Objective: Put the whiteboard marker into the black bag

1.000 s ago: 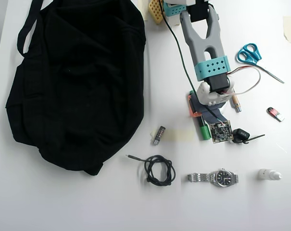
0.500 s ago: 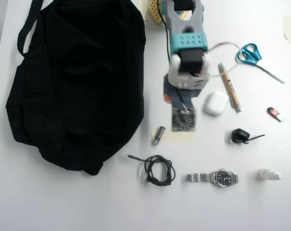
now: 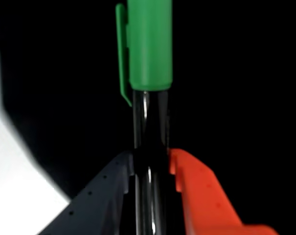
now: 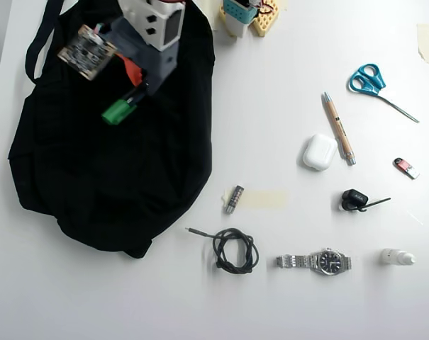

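Wrist view: black-and-orange two-finger gripper clamped on the glossy black barrel of the green-capped whiteboard marker, cap pointing to 12 o'clock. Overhead view: marker held above the large soft black fabric bag, upper portion. Step judged: carry done, release pending. Next: lower over the bag opening, part fingers.
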### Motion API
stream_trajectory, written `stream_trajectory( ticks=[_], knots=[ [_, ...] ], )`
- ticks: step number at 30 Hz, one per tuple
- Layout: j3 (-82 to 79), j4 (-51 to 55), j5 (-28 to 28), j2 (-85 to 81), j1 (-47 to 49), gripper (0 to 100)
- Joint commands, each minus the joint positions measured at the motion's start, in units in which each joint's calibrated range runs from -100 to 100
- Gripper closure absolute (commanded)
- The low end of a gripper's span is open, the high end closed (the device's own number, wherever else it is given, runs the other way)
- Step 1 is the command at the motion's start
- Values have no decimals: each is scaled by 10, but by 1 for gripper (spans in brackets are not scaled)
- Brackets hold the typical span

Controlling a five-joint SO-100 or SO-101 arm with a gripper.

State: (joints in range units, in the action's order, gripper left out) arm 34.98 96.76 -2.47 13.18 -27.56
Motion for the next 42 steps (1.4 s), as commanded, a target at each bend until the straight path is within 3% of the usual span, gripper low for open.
stream_trajectory(
  ticks=[1,4,7,10,13,15,18,27,42],
  knots=[
    [-13,-32,-9,-12,-15,82],
    [-47,-85,-13,-9,2,73],
    [-202,-35,-7,-87,56,82],
    [-482,-83,25,-406,107,84],
    [-992,-291,45,-842,138,85],
    [-1192,-277,55,-1113,169,89],
    [-1237,-238,55,-1119,188,98],
    [-1343,-264,50,-1119,205,98],
    [-1344,-268,39,-1118,209,98]
  ],
)
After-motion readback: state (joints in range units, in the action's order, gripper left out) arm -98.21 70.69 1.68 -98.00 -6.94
